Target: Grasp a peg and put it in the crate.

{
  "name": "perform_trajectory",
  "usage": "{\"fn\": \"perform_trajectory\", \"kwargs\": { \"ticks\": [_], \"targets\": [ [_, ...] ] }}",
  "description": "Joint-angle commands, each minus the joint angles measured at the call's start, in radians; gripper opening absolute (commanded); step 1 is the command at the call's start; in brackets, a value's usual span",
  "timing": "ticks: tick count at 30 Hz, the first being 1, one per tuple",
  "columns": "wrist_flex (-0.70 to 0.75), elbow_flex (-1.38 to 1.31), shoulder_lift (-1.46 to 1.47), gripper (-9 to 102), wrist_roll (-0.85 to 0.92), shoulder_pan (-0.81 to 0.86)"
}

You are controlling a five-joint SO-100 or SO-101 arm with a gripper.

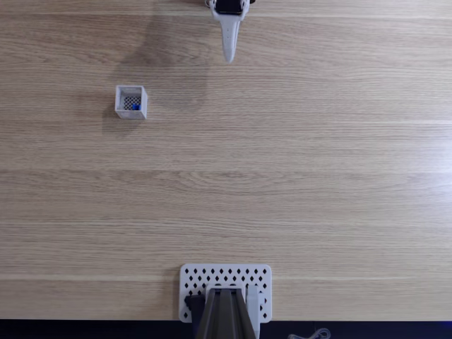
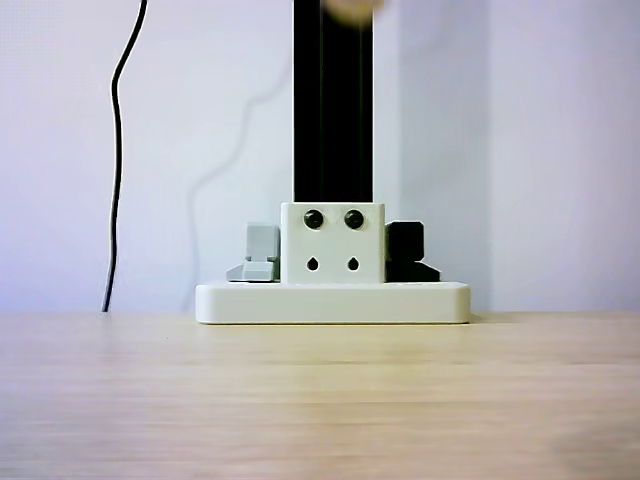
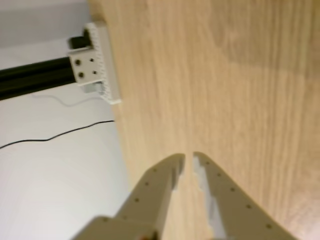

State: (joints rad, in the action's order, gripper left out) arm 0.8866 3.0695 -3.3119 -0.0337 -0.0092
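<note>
**A:** Where is your claw?

**B:** In the fixed view your claw [image 1: 229,56] hangs at the top edge, near the middle, pointing down over bare tabletop [image 1: 296,183]. In the wrist view its two pale fingers [image 3: 165,172] nearly meet at the tips, with a thin gap between them and nothing held.

**A:** And the crate?

**B:** Your crate [image 1: 131,102] sits to the left of the claw in the fixed view, well apart from it. A small spot of blue, the peg [image 1: 135,107], shows inside it on the dark mesh bottom.

**A:** What else do you see?

**B:** A white perforated plate [image 1: 194,279] lies at the bottom edge, carrying a dark upright post [image 2: 332,100]. In the other view a black cable [image 2: 115,150] hangs down the wall left of the post.
</note>
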Motion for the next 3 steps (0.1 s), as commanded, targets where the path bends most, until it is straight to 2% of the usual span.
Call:
{"fn": "perform_trajectory", "kwargs": {
  "ticks": [1,3],
  "targets": [
    [0.023,-0.009,-0.023,-1,-0.009,-0.003],
    [0.025,-0.009,-0.023,-1,-0.006,-0.003]
  ]
}}
